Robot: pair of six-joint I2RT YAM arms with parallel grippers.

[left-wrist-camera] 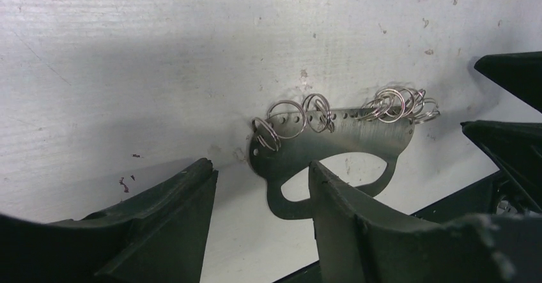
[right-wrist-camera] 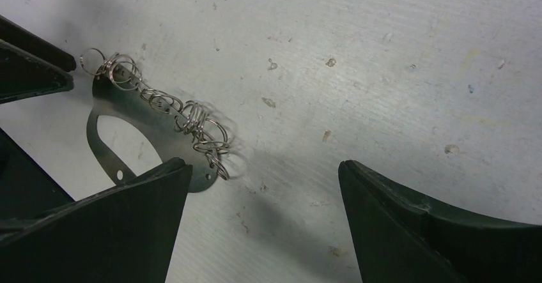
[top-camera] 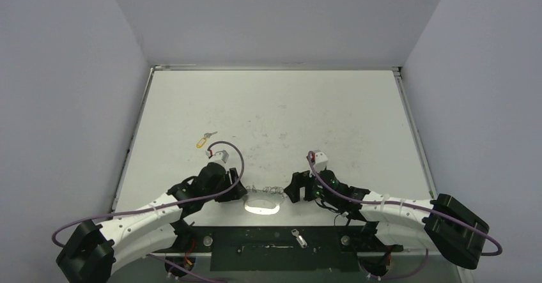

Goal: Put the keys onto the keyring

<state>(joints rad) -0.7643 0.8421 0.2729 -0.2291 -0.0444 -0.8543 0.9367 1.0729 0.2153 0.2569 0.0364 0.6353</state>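
Scuffed white table (top-camera: 307, 110), grey walls around it. Close to the near edge the keyring (top-camera: 263, 204) lies flat between the left end effector (top-camera: 235, 190) and the right end effector (top-camera: 295, 190). Both are just beside it, fingers apart, holding nothing. Glare washes it out from above, and a left finger (left-wrist-camera: 345, 213) covers part of its loop. The yellow-tagged key (top-camera: 203, 140) lies well apart, far left. A small silver piece (top-camera: 298, 236) on the black base plate (top-camera: 255, 239) is perhaps another key.

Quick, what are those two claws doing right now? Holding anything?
Left gripper: open, holding nothing; the keyring lies flat at its fingertips.
Right gripper: open, empty.
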